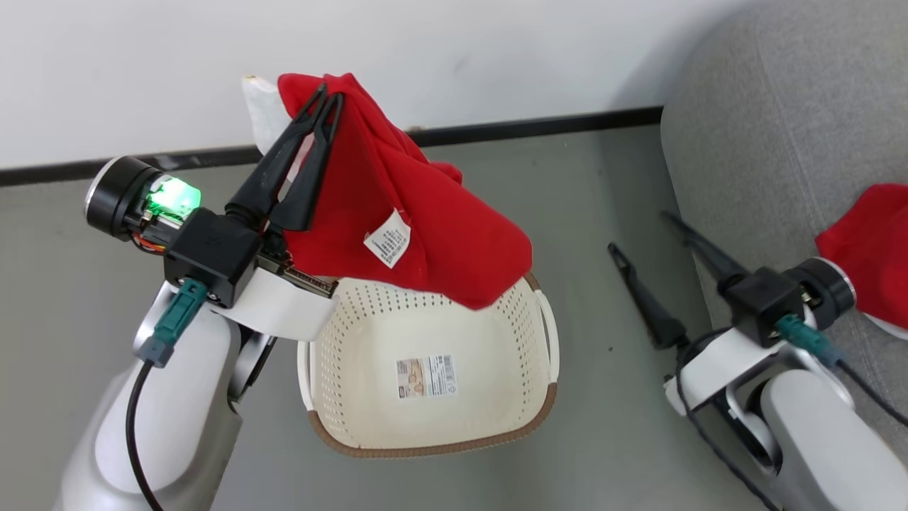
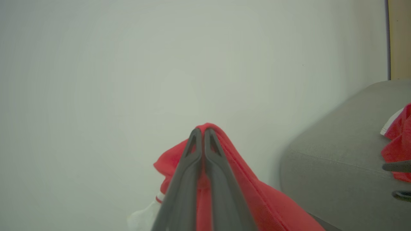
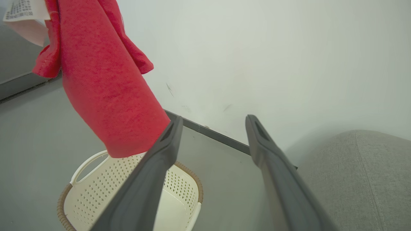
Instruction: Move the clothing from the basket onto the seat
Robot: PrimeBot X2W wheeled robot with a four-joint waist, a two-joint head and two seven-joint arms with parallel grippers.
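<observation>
My left gripper is shut on a red garment with a white care tag, held up above the cream basket; the cloth's lower edge hangs over the basket's far rim. The left wrist view has the closed fingers pinching the garment's top fold. The basket's bottom shows bare with its label sticker. My right gripper stands open over the floor beside the grey seat. A second red garment lies on the seat. In the right wrist view the hanging garment dangles over the basket.
A white wall with a dark baseboard runs behind the basket. Grey floor separates the basket from the seat.
</observation>
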